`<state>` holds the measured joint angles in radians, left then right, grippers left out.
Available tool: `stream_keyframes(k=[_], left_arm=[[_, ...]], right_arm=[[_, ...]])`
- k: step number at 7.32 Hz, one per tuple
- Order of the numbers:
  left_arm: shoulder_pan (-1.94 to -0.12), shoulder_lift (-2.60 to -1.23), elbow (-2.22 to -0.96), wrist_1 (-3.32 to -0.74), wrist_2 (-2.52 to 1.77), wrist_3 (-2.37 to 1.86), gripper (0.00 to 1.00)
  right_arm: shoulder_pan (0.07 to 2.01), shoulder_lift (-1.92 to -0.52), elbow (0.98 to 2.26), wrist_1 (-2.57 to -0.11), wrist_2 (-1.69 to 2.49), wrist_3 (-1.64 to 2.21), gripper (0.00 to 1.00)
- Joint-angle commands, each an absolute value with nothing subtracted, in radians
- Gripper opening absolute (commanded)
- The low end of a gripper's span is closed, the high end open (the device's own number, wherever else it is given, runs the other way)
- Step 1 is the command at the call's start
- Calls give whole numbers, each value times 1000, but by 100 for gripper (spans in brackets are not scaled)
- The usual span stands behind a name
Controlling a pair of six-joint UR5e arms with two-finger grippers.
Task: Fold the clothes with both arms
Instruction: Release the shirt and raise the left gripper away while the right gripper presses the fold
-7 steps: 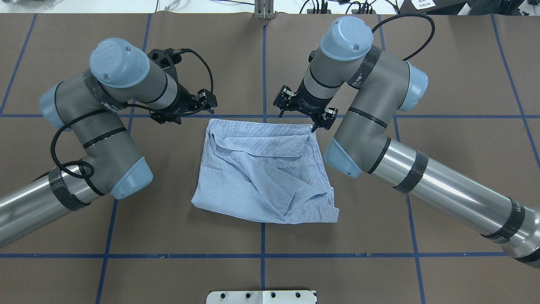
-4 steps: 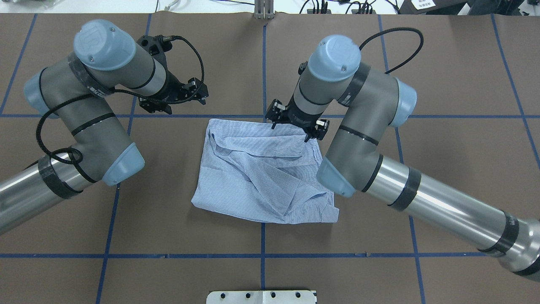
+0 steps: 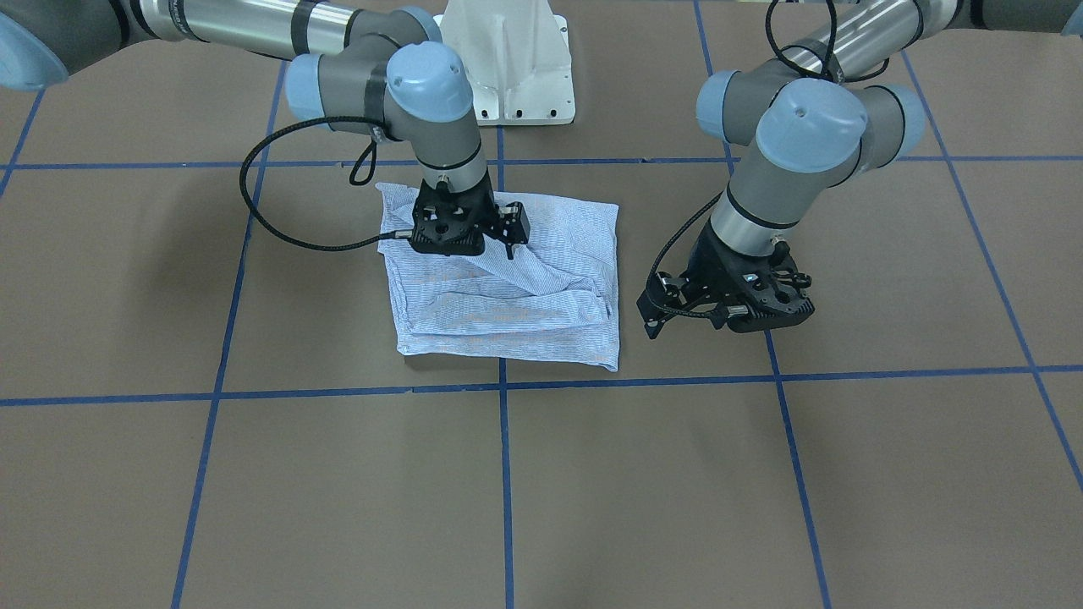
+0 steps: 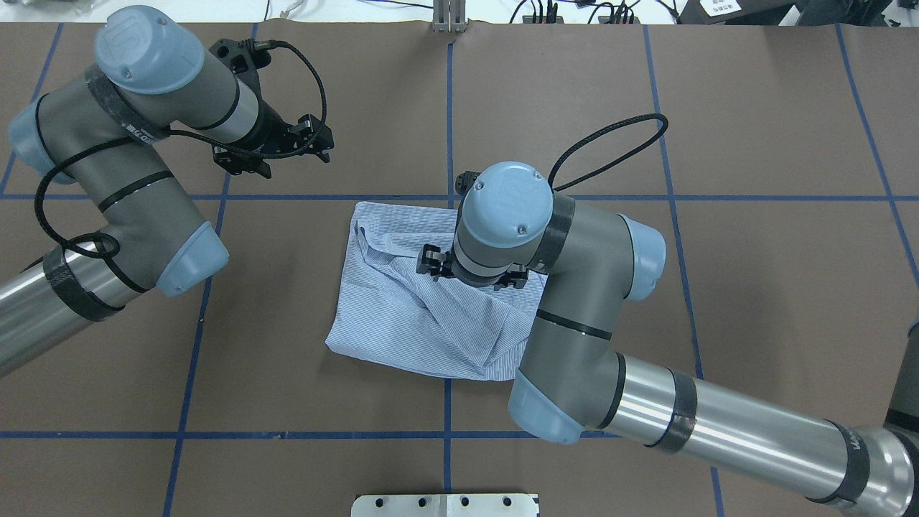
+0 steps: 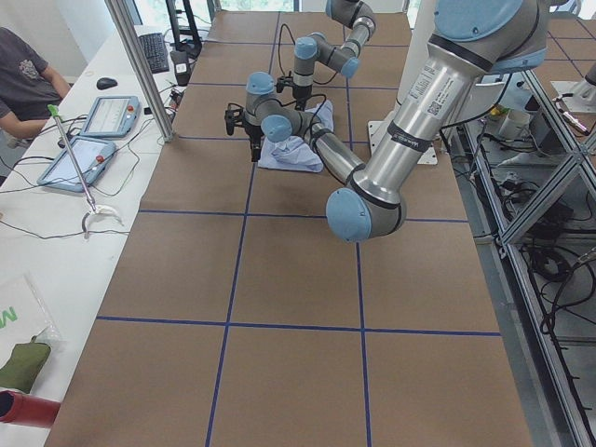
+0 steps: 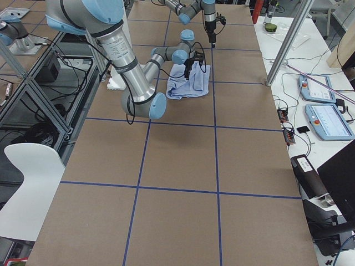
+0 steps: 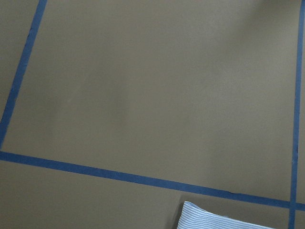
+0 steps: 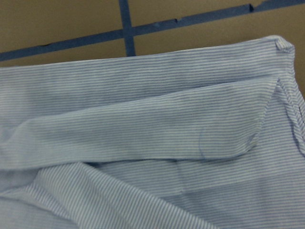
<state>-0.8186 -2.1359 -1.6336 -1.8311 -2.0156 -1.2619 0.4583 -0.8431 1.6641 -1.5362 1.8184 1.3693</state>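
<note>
**Right arm works the striped shirt alone**
The shirt lies roughly folded on the counter, in no basket or tray. Over its rumpled middle the right fingers stand released; they should pinch only the loose top flap and lift low. Beyond, the left fingers hang released above bare counter.

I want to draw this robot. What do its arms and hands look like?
The left arm and right arm are grey and silver tubes with rounded light-blue caps and black bands. Black cables loop beside each wrist. The left gripper and right gripper are black and two-fingered.
</note>
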Motion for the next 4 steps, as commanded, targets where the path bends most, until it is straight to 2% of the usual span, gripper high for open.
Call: stream_keyframes(k=[1, 4], left_arm=[[-819, -2126, -1632, -1838, -2014, -1261, 100], [-819, -2122, -1632, -1838, -2016, -1261, 100]], right_arm=[[355, -847, 1770, -1637, 1703, 1308, 100], [236, -801, 1729, -1674, 1592, 1423, 100]])
